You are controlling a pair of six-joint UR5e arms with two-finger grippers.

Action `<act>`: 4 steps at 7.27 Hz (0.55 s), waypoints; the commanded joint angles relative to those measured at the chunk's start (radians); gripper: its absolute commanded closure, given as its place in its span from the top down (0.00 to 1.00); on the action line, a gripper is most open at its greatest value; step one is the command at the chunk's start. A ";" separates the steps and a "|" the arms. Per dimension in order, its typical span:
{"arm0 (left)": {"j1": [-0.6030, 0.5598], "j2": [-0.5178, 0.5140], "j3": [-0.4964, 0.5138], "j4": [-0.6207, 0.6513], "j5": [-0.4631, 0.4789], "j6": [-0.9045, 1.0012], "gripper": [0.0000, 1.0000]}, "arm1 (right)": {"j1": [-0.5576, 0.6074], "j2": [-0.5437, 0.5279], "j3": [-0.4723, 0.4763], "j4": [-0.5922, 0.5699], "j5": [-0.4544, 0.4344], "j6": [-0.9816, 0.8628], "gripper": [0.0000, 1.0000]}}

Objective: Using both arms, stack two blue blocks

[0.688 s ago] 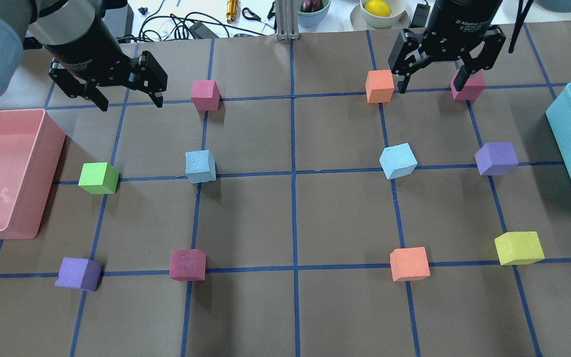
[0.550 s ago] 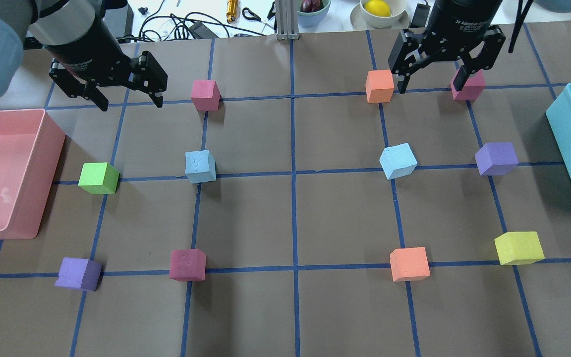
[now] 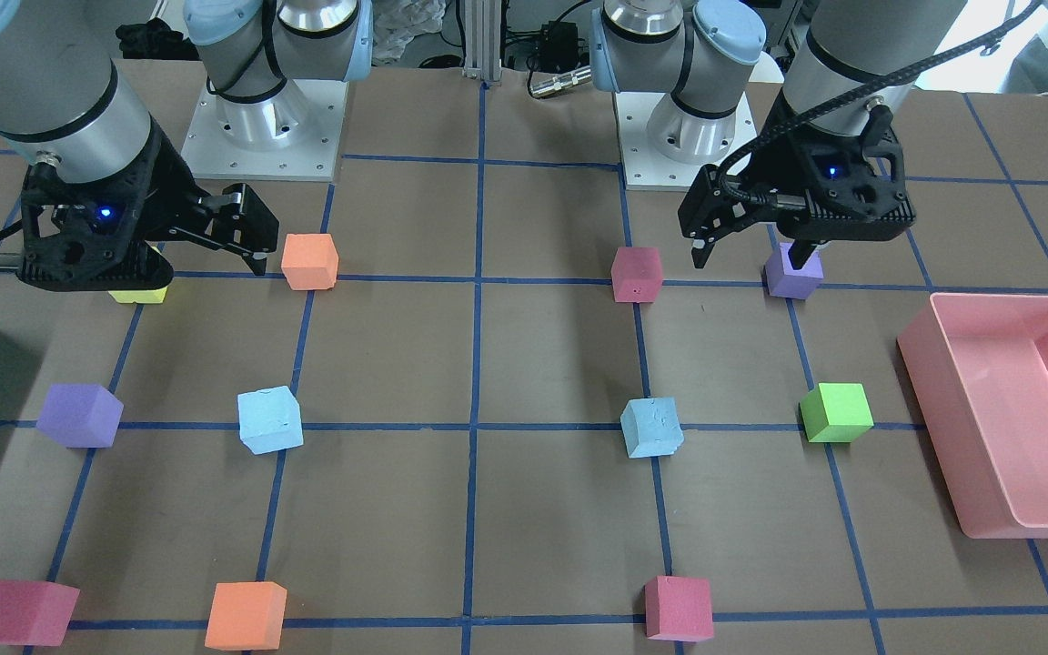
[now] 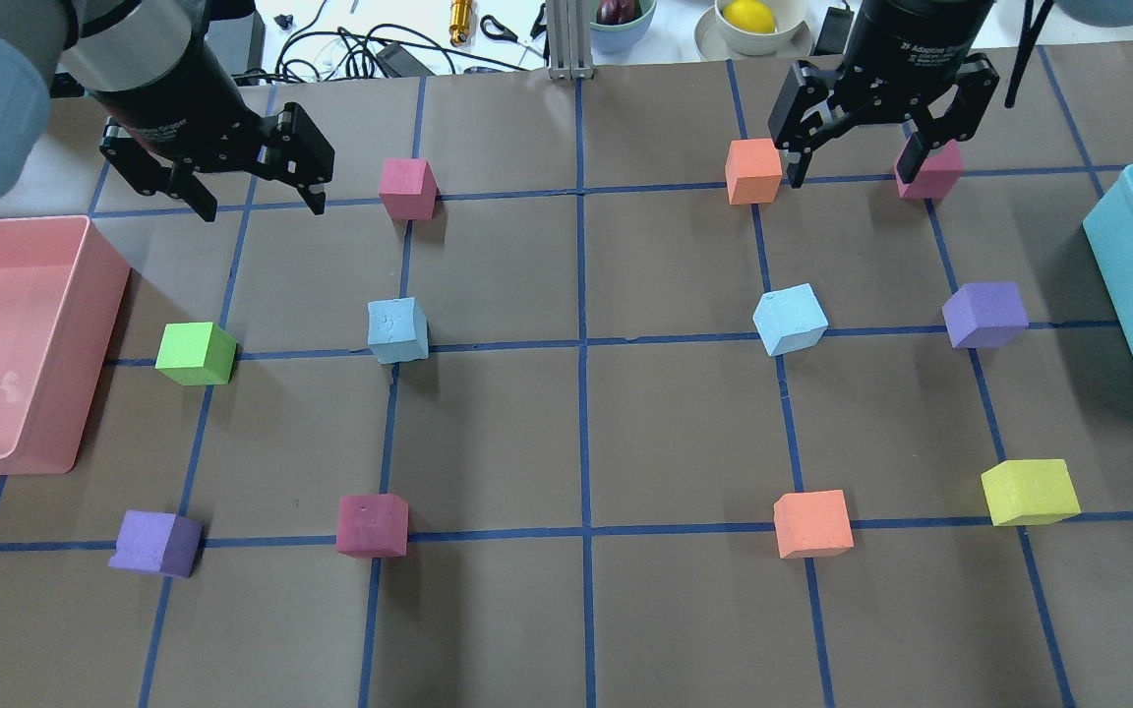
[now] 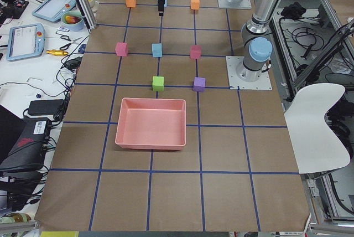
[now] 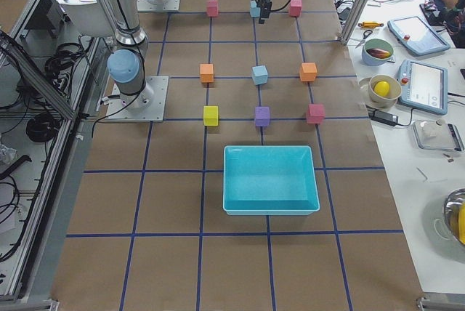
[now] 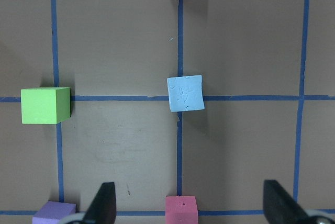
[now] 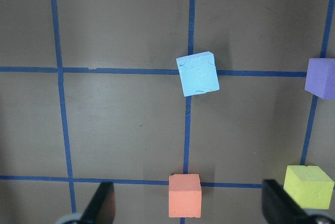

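Note:
Two pale blue blocks lie apart on the brown grid. One is left of centre (image 4: 397, 330) (image 3: 651, 427) (image 7: 185, 92), the other right of centre (image 4: 790, 319) (image 3: 269, 419) (image 8: 198, 73). My left gripper (image 4: 260, 202) (image 3: 750, 259) (image 7: 193, 208) is open and empty. It hovers over the far left part of the table, away from its block. My right gripper (image 4: 852, 169) (image 3: 201, 266) (image 8: 189, 205) is open and empty. It hovers at the far right between an orange cube (image 4: 753, 171) and a magenta cube (image 4: 930, 169).
A pink tray (image 4: 85, 344) stands at the left edge and a large teal box (image 4: 1132, 295) at the right edge. Other cubes sit on the grid: green (image 4: 195, 353), purple (image 4: 984, 315), pink (image 4: 407, 189), yellow (image 4: 1029, 491), orange (image 4: 812, 523).
Almost nothing. Both grippers stay open and have stayed in place. No block has moved.

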 commanded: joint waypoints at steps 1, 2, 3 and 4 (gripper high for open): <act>-0.002 -0.003 -0.003 0.000 0.001 -0.001 1.00 | -0.002 0.021 0.016 -0.013 -0.003 -0.011 1.00; -0.005 -0.010 0.000 0.000 0.000 -0.004 1.00 | -0.012 0.056 0.047 -0.051 -0.035 -0.025 1.00; -0.005 -0.039 0.005 0.023 0.000 0.004 1.00 | -0.022 0.072 0.073 -0.099 -0.029 -0.022 1.00; -0.005 -0.081 -0.029 0.104 -0.005 -0.001 1.00 | -0.022 0.124 0.131 -0.254 -0.018 -0.020 1.00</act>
